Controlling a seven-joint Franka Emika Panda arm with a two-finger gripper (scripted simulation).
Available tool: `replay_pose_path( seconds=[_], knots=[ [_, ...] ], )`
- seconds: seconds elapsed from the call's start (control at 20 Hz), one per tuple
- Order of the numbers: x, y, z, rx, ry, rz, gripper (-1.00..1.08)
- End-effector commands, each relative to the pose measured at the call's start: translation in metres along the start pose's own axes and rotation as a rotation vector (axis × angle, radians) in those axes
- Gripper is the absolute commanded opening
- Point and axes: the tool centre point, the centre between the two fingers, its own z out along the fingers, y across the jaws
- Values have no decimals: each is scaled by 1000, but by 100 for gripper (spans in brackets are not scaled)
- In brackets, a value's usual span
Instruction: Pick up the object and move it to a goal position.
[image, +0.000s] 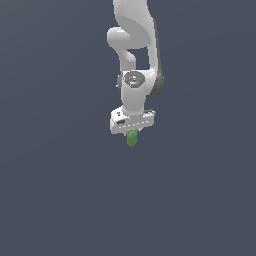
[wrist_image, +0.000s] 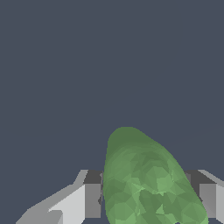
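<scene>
You have nothing but a plain dark grey-blue surface (image: 55, 200) around the arm (image: 135, 60); nothing stands near the gripper (image: 132, 133) in the exterior view, and no containers show in either picture.

Look at the exterior view: the white arm comes down from the top edge, its wrist pointing straight down; the white gripper body sits across the bottom of it, and the green object (image: 132, 138) pokes out beneath, roughly upright, narrower than the gripper body above it.

In the wrist view you see the object (wrist_image: 144, 179) close up — faceted green, with a rounded end pointing away from the camera and a bumpier surface nearer the lens; it lies between the two fingers (wrist_image: 89, 197), one grey-and-white pad on each side of it, both pressed against or just beside its flanks; the gripper (wrist_image: 148, 199) is closed around the object and holds it.

Whether the object touches the surface below or hangs clear of it you cannot tell from these pictures — the flat background gives no shadow or edge to judge by.
</scene>
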Motion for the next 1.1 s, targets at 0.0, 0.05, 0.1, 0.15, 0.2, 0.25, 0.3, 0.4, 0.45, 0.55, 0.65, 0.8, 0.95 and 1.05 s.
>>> replay_pose_path(
  seconds=[0.0,0.05,0.1,0.15,0.2,0.25,0.3,0.4,0.45,0.55,0.65,0.8,0.95,1.05],
  knots=[
    [-1,2,-5,0,1,0,-100],
    [-1,3,-8,0,1,0,-100],
    [-2,4,-11,0,1,0,-100],
    [-3,5,-15,0,1,0,-100],
    [-3,7,-20,0,1,0,-100],
    [-4,9,-25,0,1,0,-100],
    [-6,11,-30,0,1,0,-100],
    [-8,15,-43,0,1,0,-100],
    [-9,18,-51,0,1,0,-100],
    [-12,24,-67,1,1,0,-100],
    [-16,30,-85,1,1,0,-100],
    [-21,41,-115,2,1,0,-100],
    [-27,52,-147,2,1,0,-100],
    [-30,59,-168,3,1,0,-100]
  ],
)
